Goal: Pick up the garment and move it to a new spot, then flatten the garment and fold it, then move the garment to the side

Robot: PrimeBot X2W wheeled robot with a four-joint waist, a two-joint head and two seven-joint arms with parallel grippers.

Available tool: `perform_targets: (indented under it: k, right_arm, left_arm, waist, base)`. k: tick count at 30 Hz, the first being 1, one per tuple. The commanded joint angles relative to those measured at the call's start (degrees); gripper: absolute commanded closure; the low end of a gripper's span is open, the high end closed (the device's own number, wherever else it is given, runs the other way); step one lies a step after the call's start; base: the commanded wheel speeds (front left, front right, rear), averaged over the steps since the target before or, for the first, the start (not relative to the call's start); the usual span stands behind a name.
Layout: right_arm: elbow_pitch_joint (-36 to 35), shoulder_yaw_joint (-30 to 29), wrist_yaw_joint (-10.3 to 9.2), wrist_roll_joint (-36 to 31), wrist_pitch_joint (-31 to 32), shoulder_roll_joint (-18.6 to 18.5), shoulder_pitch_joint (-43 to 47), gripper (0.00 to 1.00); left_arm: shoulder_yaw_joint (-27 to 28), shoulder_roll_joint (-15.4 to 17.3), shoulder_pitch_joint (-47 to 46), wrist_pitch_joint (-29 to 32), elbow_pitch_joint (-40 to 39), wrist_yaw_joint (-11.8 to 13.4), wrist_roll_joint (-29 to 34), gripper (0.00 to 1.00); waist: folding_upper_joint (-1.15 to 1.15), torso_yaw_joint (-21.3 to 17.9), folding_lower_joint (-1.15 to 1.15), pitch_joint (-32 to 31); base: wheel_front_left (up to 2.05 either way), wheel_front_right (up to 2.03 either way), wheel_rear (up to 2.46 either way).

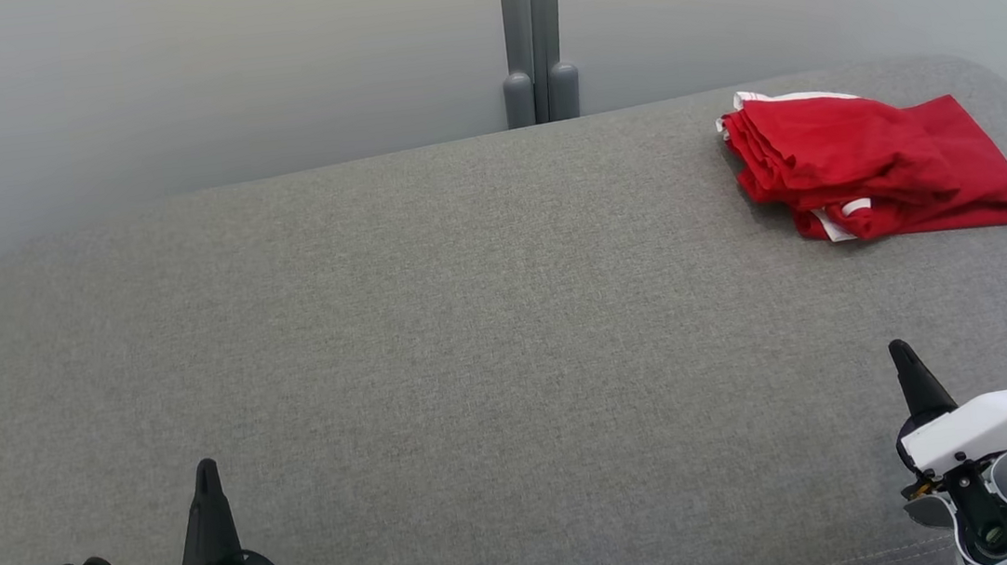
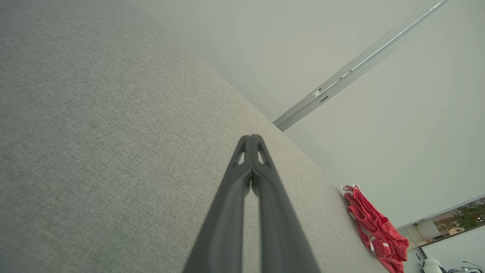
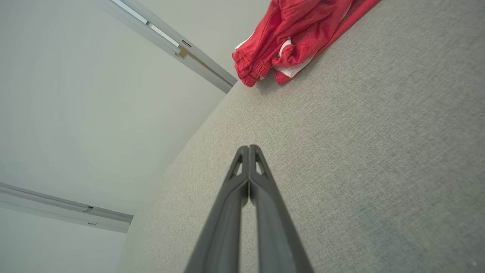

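A red garment (image 1: 875,164) with white trim lies folded in a compact bundle at the far right of the grey fabric surface (image 1: 470,323). It also appears as the garment (image 2: 375,229) at the lower right of the left wrist view and the garment (image 3: 295,32) at the top of the right wrist view. My left gripper (image 1: 205,468) sits at the near left edge, shut and empty, far from the cloth. My right gripper (image 1: 899,348) rests at the near right, shut and empty, a good way in front of the garment. In each wrist view, the left gripper (image 2: 251,137) and right gripper (image 3: 249,148) have tips pressed together.
The grey surface ends at a rounded far edge below a pale wall with a grey vertical post (image 1: 534,36). The garment lies close to the far right corner. A window with a plant (image 2: 466,218) shows far off in the left wrist view.
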Motion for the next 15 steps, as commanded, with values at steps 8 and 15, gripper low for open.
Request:
perform_targets:
  k: [8,15]
  right_arm:
    - [0.3,-1.5,0.02,7.2,2.5,-0.7,-2.9,1.00]
    - [0.7,-2.2,0.02,11.0,3.8,-0.8,-3.7,1.00]
  left_arm:
    - [-0.1,-0.1,-3.2,0.7,0.3,-1.0,-7.2,1.00]
    - [-0.3,-0.3,-4.2,1.1,0.7,-1.4,-11.1,1.00]
  waist:
    - [0.00,0.1,0.00,0.4]
    - [0.00,0.1,0.00,0.6]
  base:
    - [0.00,0.00,0.00]
    - [0.00,0.00,0.00]
